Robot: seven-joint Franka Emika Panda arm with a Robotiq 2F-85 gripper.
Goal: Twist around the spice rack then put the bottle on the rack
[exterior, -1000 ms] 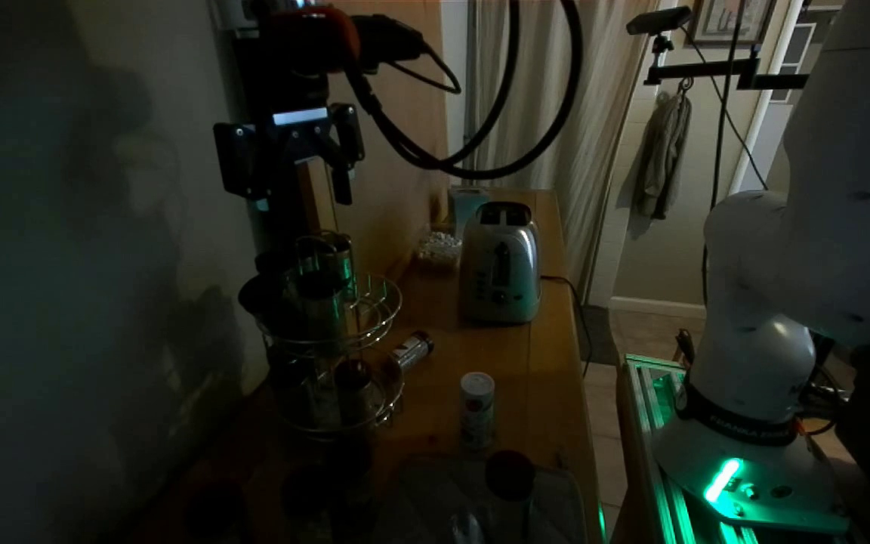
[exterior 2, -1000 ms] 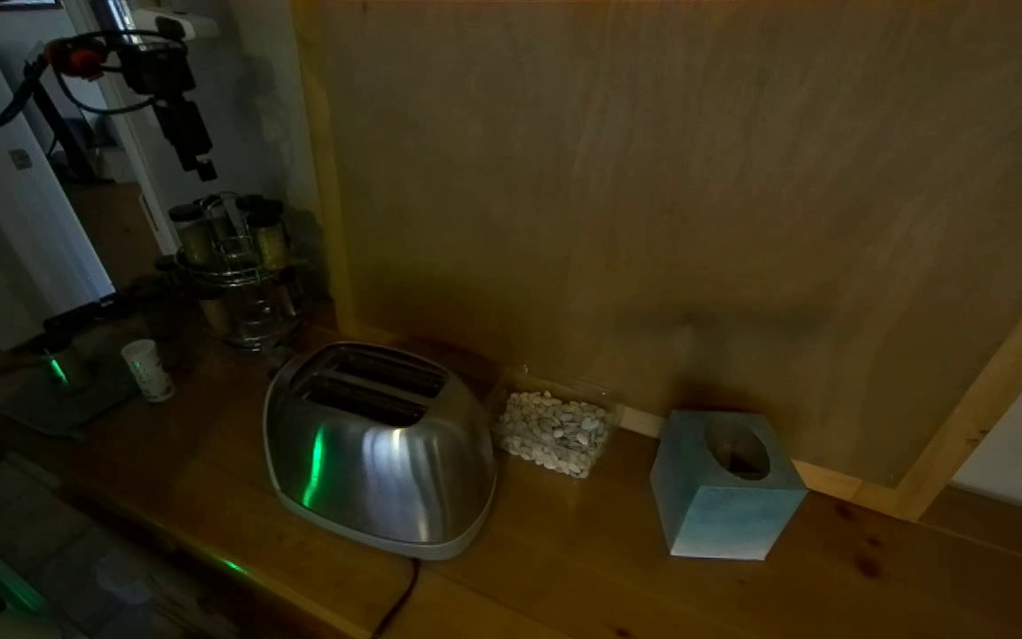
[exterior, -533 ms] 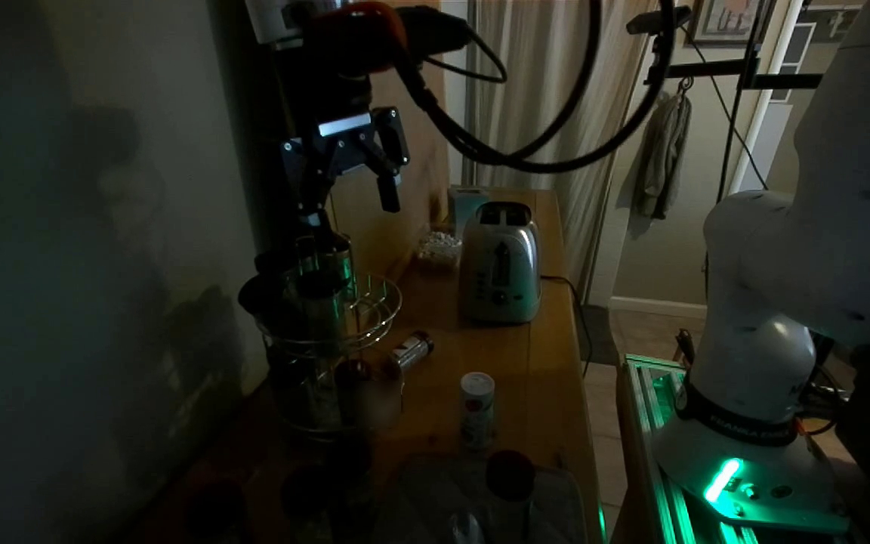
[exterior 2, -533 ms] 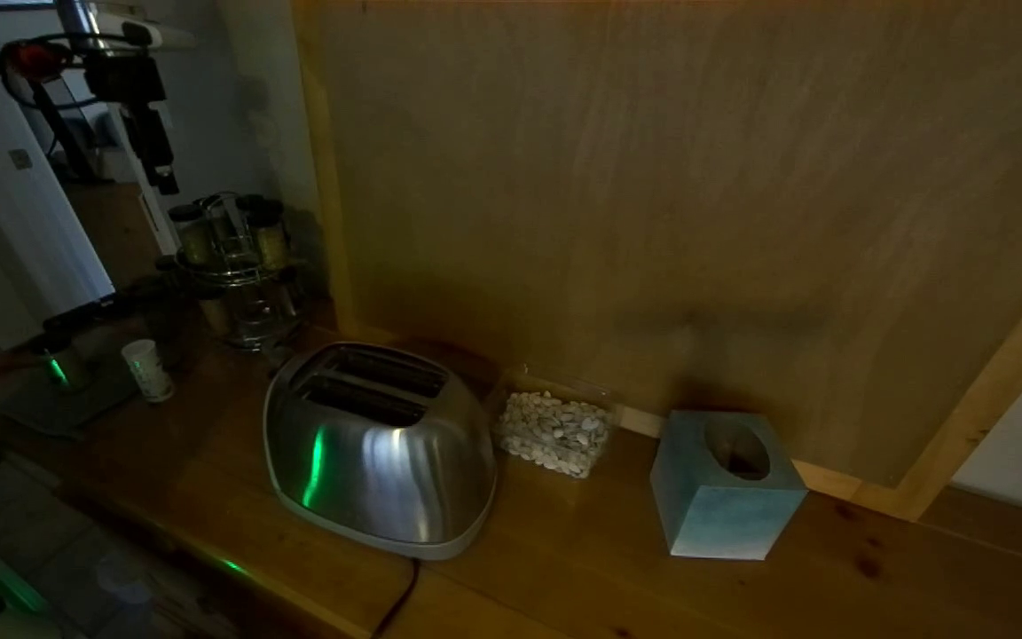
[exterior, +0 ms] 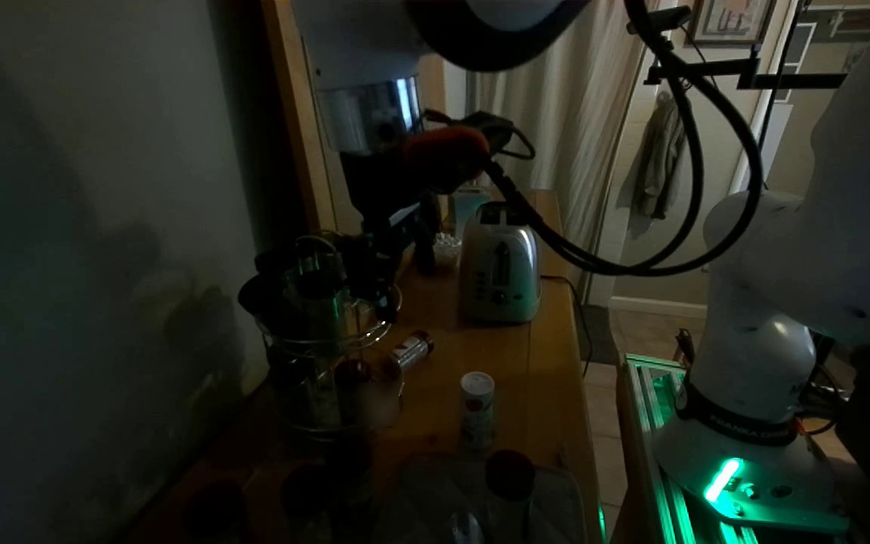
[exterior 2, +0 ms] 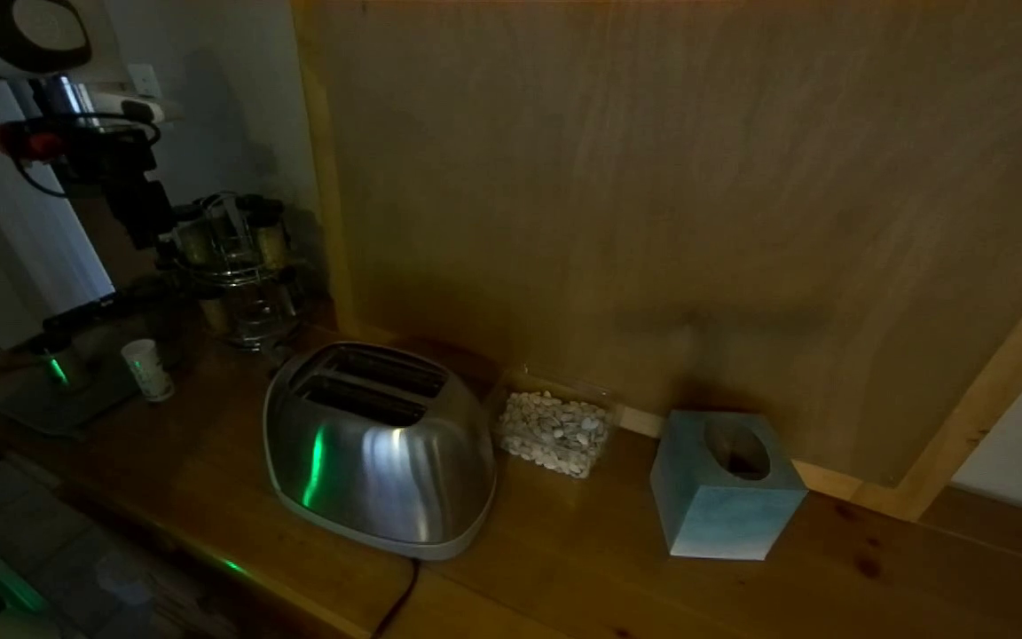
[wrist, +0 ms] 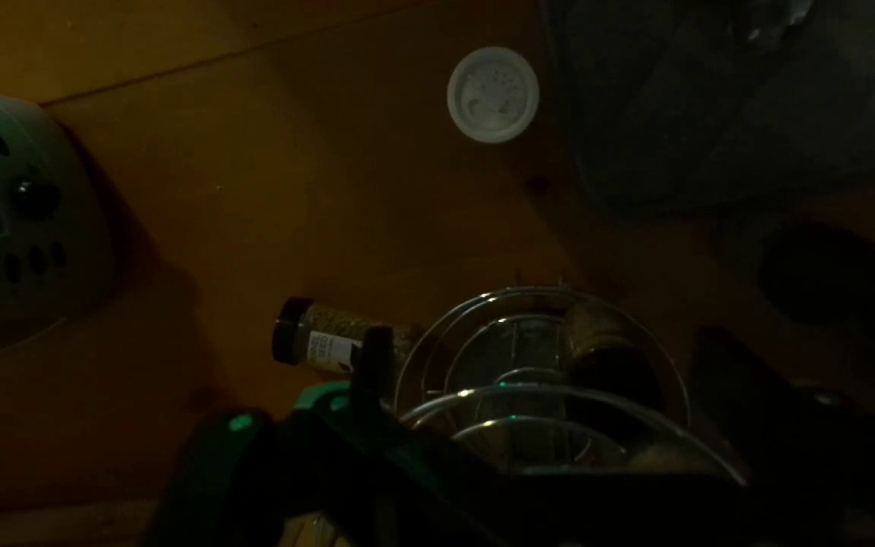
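Zero rotation visible on the spice rack, left side in an exterior view; its jars sit where they were a second ago. What moved: the gripper. It came down from above the rack to upper-tier height, now at the rack's right side. Fingers wide apart, nothing clamped; wrist view puts rack wire between them, though it's too dark to tell whether either one touches. My read: lining up for the twist, that step not done yet, so placing waits. Next, fennel seed jar, on its side just right of the rack's lower tier; could get knocked if the approach drops further. Then the white-capped shaker: upright, farther right of the rack, not on it, hasn't shifted. Last, two-slot toaster, beyond the rack and well apart.
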